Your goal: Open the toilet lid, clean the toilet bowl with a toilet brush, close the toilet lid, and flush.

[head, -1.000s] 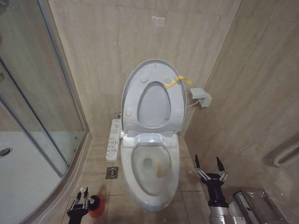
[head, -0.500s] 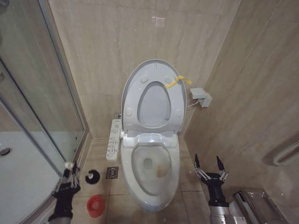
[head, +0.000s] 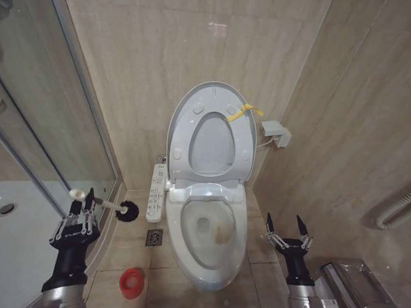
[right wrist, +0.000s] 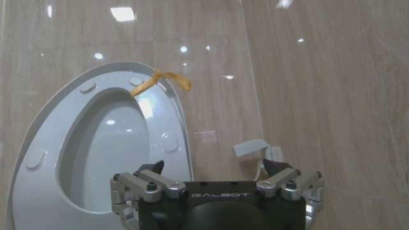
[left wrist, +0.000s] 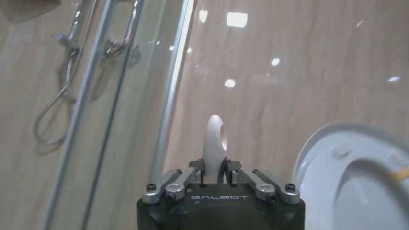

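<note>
The toilet lid [head: 209,144] stands raised against the back wall, a yellow ribbon [head: 243,112] tied at its edge; it also appears in the right wrist view [right wrist: 102,143]. Below it, the toilet bowl [head: 210,255] lies uncovered with a brownish stain [head: 222,232] inside and a button panel [head: 156,191] on its left side. My left gripper [head: 81,204] is shut on the toilet brush's pale handle [left wrist: 215,136], left of the bowl. The dark brush head [head: 127,210] points toward the toilet. The red holder [head: 132,283] sits on the floor. My right gripper [head: 285,226] hangs open right of the bowl.
A glass shower enclosure [head: 51,116] and its white tray [head: 18,244] stand close on the left. A floor drain [head: 153,237] lies beside the bowl. A small white box [head: 276,132] hangs on the right wall, and a metal box [head: 354,285] sits at lower right.
My left gripper has lifted the brush out of the red holder and carried it up, its head now level and pointing at the toilet. The right arm stayed still.
</note>
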